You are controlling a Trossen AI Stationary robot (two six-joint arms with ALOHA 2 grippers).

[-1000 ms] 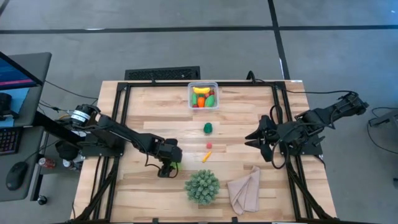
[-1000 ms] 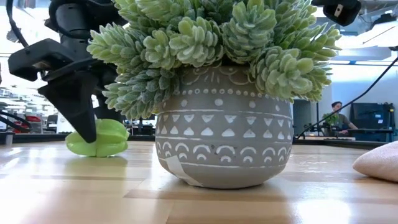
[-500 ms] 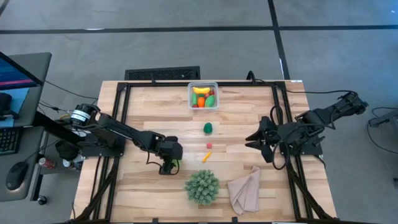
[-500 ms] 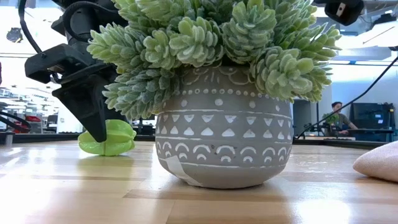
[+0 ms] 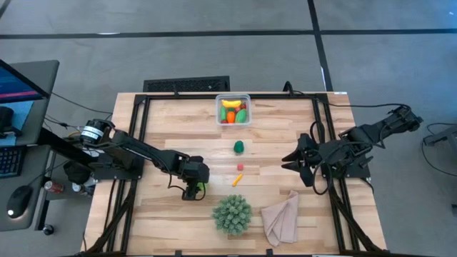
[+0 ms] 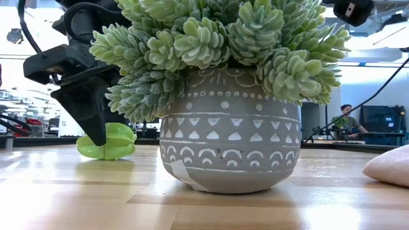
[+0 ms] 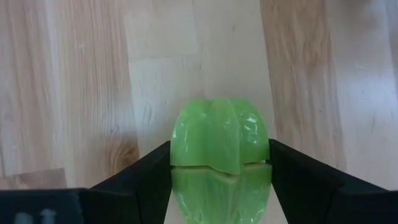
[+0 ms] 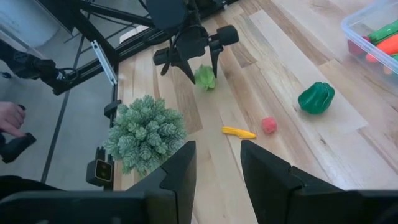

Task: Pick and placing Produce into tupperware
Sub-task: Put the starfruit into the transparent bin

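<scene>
we see our left end effector (image 7: 219, 171) gripping the green star fruit (image 7: 219, 149) on the bench (image 5: 171, 121); right end effector (image 8: 217, 177) slightly open.

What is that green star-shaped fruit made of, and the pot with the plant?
The green star fruit, between the left gripper fingers, looks like glossy, slightly see-through plastic: light glints on its ridges. The pot looks like matte grey ceramic or concrete with painted white patterns; which one is unclear.
</scene>
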